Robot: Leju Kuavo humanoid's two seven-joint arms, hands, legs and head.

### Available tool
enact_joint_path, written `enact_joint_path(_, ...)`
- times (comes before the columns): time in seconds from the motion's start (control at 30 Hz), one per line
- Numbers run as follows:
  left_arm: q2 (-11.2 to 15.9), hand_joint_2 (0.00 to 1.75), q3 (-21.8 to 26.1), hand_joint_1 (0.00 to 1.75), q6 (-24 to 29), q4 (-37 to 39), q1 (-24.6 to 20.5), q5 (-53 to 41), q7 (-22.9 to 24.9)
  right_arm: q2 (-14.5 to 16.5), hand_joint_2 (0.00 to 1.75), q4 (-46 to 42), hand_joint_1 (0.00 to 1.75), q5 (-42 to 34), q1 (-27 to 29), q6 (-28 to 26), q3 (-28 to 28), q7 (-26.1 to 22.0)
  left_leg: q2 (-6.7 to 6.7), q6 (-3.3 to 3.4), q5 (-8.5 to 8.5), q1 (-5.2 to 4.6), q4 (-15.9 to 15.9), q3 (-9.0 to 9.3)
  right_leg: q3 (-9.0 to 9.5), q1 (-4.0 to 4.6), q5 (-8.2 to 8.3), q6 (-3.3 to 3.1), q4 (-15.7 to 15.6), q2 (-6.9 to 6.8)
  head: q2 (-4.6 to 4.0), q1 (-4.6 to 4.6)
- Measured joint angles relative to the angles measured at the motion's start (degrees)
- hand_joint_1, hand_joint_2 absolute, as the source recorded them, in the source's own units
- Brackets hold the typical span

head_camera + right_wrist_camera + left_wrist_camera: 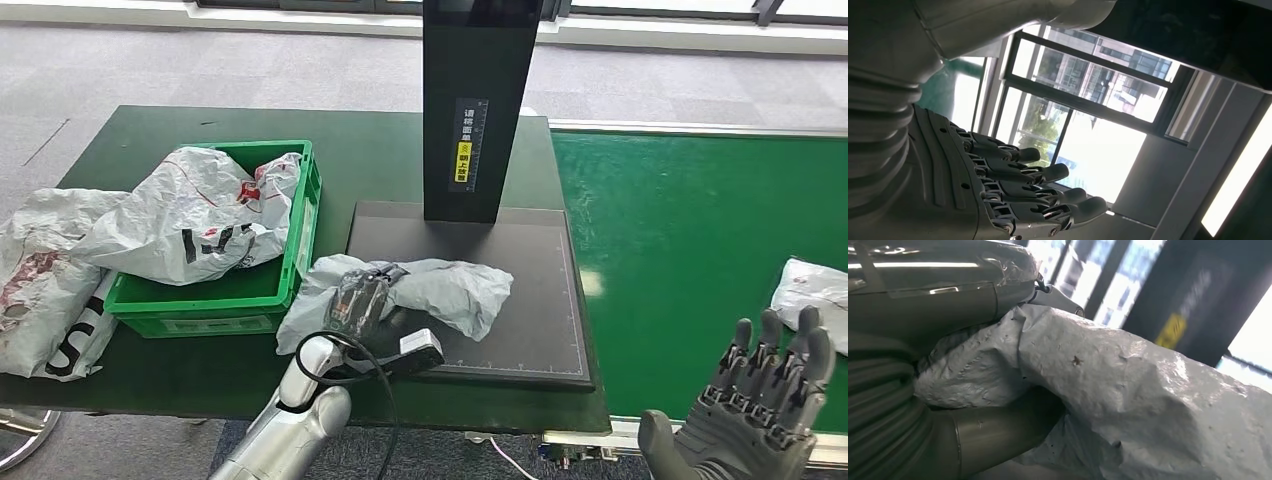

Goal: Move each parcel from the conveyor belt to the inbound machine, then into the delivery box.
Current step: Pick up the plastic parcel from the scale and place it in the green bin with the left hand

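Right hand (765, 400) empty, fingers spread; left hand (357, 300) gripping crumpled grey plastic parcel (450, 290) above black scanner platform (530, 300).

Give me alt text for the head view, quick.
The robot's left hand grips a grey parcel above the inbound machine's dark platform, beside a green delivery box holding a white parcel. Its right hand hovers open over the green conveyor belt, near another parcel.

Even daylight fills the head view, sharp throughout, with pale glare on the belt (700, 230). The left wrist view is soft, its background blurred and overexposed. In the right wrist view, blown-out windows (1098, 150) backlight the dark hand (1013, 195).
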Motion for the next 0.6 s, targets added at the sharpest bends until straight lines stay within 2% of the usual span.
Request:
enact_joint_path(0.1, 1.63, 1.75, 3.34, 1.75, 1.32, -8.73, 1.27, -4.99, 2.20, 0.25, 1.75, -0.08, 0.00, 0.09, 0.31, -0.42, -0.02, 0.00, 0.04, 0.00, 0.00, 0.02, 0.00, 0.01, -0.02, 0.01, -0.02, -0.03, 0.01, 0.03, 0.00, 0.00)
enact_joint_path(0.23, 3.01, 1.75, 6.59, 1.75, 1.17, -16.73, 2.71, -6.37, 2.77, 0.40, 1.75, -0.08, 0.00, 0.03, 0.51, -0.71, -0.02, 0.00, 0.04, -0.01, 0.00, 0.02, -0.01, 0.01, -0.02, 0.01, -0.03, -0.04, 0.01, 0.02, 0.00, 0.00)
enact_joint_path(0.47, 3.67, 1.75, 7.96, 1.75, 1.67, -21.50, 4.12, -7.05, 2.77, 0.42, 1.75, -0.08, 0.00, -0.03, 0.53, -0.74, -0.02, 0.00, 0.03, 0.00, 0.00, 0.00, 0.00, 0.00, -0.01, -0.01, -0.03, -0.04, 0.01, 0.01, 0.00, 0.00)
enact_joint_path(0.6, 4.58, 1.75, 9.72, 1.75, 5.47, -24.62, 4.39, -6.86, 2.11, 0.42, 1.75, -0.07, 0.00, -0.64, 0.55, -0.55, -0.02, 0.00, 0.04, -0.01, 0.00, 0.01, 0.00, -0.01, -0.02, 0.01, -0.02, -0.04, 0.01, 0.01, 0.00, 0.00)
